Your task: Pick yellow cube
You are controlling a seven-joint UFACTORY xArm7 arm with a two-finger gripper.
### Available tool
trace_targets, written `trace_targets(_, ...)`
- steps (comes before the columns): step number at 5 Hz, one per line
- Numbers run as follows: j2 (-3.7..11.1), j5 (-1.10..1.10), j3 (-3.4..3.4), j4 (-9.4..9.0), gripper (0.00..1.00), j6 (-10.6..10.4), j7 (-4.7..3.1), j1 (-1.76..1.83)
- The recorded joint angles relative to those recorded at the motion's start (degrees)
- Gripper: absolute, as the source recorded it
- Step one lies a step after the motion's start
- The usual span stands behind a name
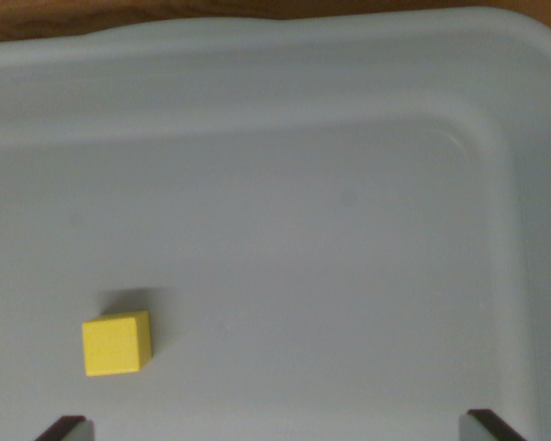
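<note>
Fingertips of the end effector (pixel 275 432) poke in at the bottom edge of the wrist view, one dark tip at the lower left and one at the lower right, set far apart, so it stands wide open with nothing between them. Just beyond the left tip, and a little toward the middle from it, sits the yellow cube (pixel 117 343) on the floor of the tub (pixel 349 239). That offset is what the coming move turns on: the cube lies well toward the wrist view's left of the midline between the tips, so by my judgement the end effector needs to shift left and slightly forward before closing. The cube has no long axis; its faces run nearly square to the picture's edges, with a faint turn. It looks matte, hard and crisp-edged, casting a soft shadow behind. The tub is smooth, pale grey-blue plastic with rounded corners and sloping walls. Past its far rim shows a strip of brown wooden desk (pixel 165 14).
</note>
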Motion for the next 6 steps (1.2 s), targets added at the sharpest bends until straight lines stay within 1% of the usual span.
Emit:
trace_targets(2,0.16,0.0,0.05,-0.24,0.0,-0.33,0.06,0.06)
trace_targets(3,0.51,0.0,0.16,-0.75,0.0,-1.04,0.2,0.2)
trace_targets(4,0.51,0.0,0.16,-0.75,0.0,-1.04,0.2,0.2)
trace_targets(5,1.03,0.0,0.32,-1.52,0.0,-2.12,0.41,0.42)
trace_targets(6,1.03,0.0,0.32,-1.52,0.0,-2.12,0.41,0.42)
